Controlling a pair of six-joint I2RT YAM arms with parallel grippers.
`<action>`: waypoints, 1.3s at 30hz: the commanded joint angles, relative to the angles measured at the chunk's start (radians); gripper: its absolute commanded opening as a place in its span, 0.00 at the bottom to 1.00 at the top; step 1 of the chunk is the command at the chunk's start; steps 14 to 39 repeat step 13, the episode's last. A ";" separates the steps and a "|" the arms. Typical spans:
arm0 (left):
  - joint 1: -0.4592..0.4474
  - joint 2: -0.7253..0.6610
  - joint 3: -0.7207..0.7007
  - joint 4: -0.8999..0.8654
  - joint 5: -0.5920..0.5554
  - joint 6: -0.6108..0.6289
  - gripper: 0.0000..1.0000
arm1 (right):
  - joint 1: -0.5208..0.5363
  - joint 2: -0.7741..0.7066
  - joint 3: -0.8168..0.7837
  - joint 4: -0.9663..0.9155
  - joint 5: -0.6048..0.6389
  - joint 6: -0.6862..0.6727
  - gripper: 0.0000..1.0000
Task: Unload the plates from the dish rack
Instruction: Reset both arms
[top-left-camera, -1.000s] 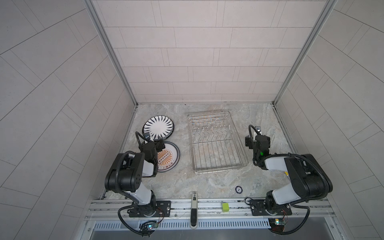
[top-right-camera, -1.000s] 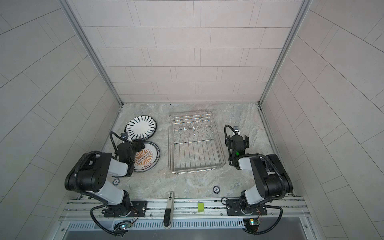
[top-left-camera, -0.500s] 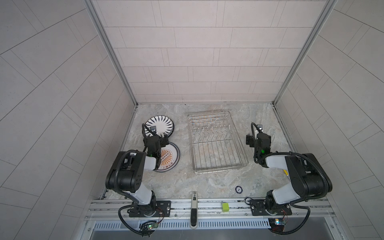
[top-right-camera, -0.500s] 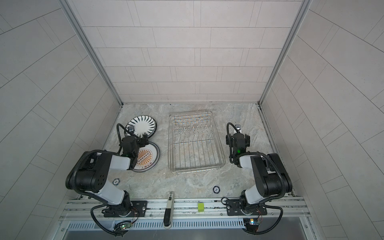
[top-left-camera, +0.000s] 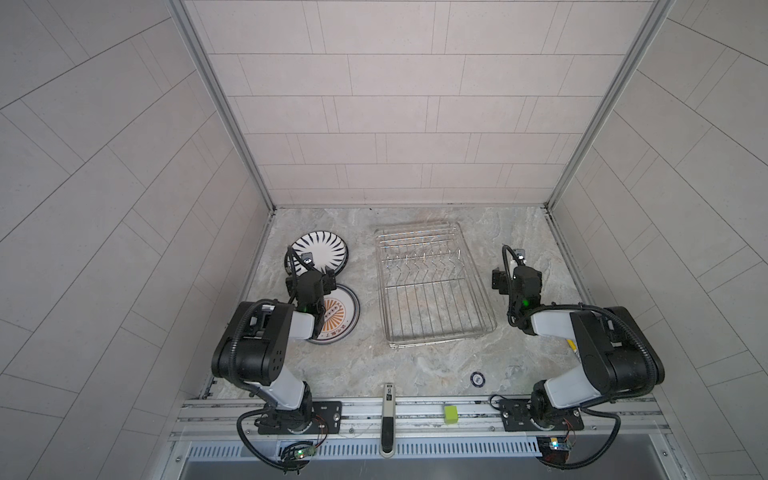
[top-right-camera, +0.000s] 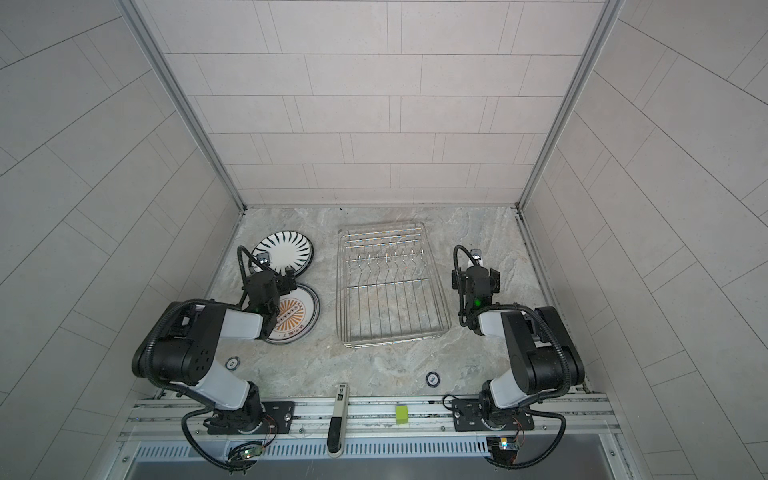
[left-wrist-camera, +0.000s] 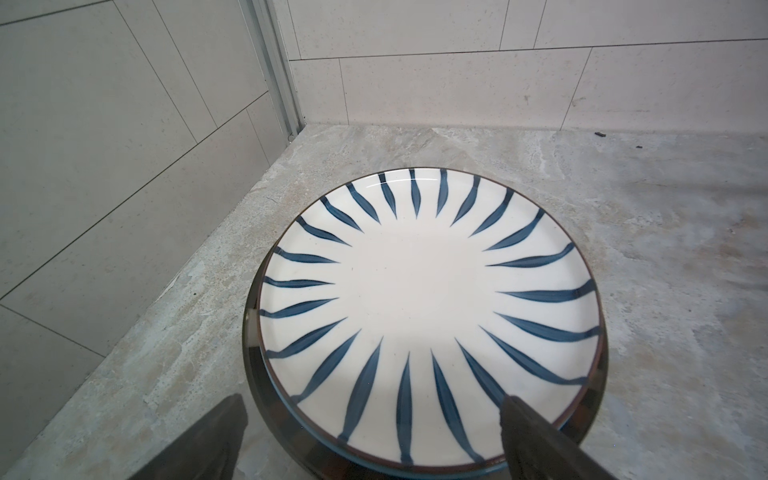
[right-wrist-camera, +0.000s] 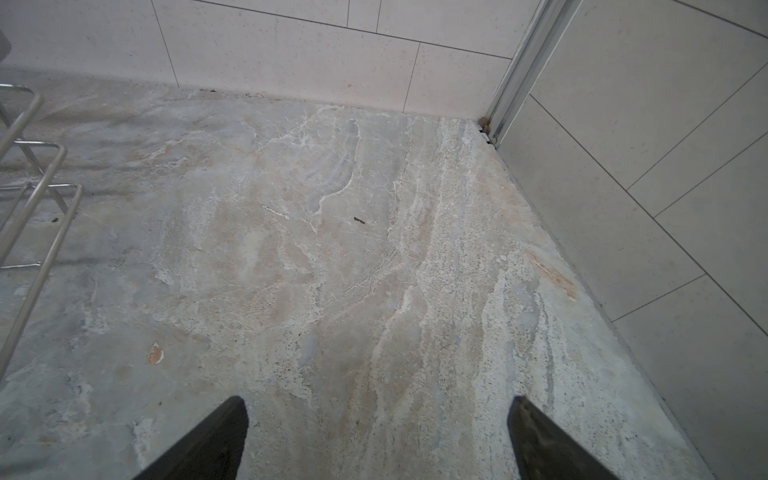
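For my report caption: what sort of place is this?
Probably a robot test cell made like a kitchen corner: tiled walls, a stone-look counter with a wire dish rack, and two robot arms fixed to a metal rail.

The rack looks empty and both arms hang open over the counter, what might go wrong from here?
The left fingers hang open over the near rim of the striped plate, which sits on a darker plate; a low retreat might clip it and shift both. The right fingers hang open beside the dish rack; swinging inward could knock its rim.
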 joint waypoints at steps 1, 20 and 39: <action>0.006 0.008 0.020 -0.002 -0.015 0.000 1.00 | -0.003 0.002 0.002 -0.012 0.001 0.005 1.00; 0.007 0.000 0.014 0.006 -0.010 -0.001 1.00 | -0.005 0.003 0.006 -0.016 -0.004 0.005 1.00; 0.007 0.000 0.014 0.006 -0.010 -0.001 1.00 | -0.005 0.003 0.006 -0.016 -0.004 0.005 1.00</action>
